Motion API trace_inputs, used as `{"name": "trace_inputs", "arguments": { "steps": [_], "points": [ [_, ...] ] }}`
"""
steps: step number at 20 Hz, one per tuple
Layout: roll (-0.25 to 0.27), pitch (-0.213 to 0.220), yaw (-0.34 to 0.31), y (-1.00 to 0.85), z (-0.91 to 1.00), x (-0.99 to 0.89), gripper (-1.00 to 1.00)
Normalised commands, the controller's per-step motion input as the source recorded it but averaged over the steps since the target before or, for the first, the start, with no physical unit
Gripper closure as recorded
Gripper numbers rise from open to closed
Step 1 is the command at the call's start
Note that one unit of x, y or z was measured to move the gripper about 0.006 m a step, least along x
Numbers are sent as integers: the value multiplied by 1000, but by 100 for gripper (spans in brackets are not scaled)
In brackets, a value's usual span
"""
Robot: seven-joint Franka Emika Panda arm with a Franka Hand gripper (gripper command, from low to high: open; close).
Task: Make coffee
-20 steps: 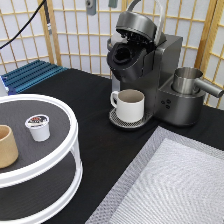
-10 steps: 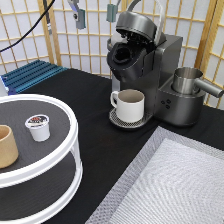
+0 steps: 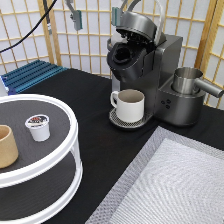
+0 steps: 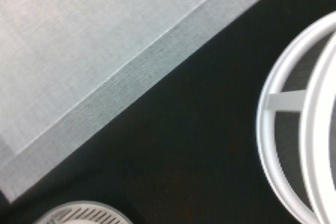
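The coffee (image 3: 38, 126), a small white pod with a dark printed top, stands upright on the upper tier of the white round rack (image 3: 60, 106) at the exterior view's left. The coffee machine (image 3: 150, 75) stands at the top centre with its lid (image 3: 136, 24) raised and its pod chamber (image 3: 122, 55) showing. A white handled mug (image 3: 130, 105) sits on the drip tray beneath. My gripper (image 3: 95, 17) hangs at the exterior view's top edge, left of the raised lid and high above the table, open, with nothing between its fingers (image 3: 75, 19).
A tan handleless cup (image 3: 6, 146) stands on the rack left of the pod. A steel jug (image 3: 187, 81) sits right of the machine. A grey mat (image 3: 175, 185) covers the bottom right, and a blue rack (image 3: 30, 74) lies at the left. The wrist view shows the rack's rim (image 4: 276, 125) and the mat (image 4: 82, 60).
My gripper has come down into view at the top edge; both fingers now show, spread apart. The pod, mug and machine have not moved.
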Motion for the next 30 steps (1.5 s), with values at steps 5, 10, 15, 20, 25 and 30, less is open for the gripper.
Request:
{"name": "trace_inputs", "arguments": {
  "steps": [5,10,15,20,25,30],
  "points": [
    [0,-7,-285,-282,-251,-386,-100],
    [-2,-34,-265,-321,-341,-413,-100],
    [-8,-58,-245,-359,-393,-439,-100],
    [-21,-81,-232,-385,-434,-445,-100],
    [-31,-102,-206,-426,-364,-454,-100],
    [-76,-122,-90,-445,-208,-709,-100]
  ]
}}
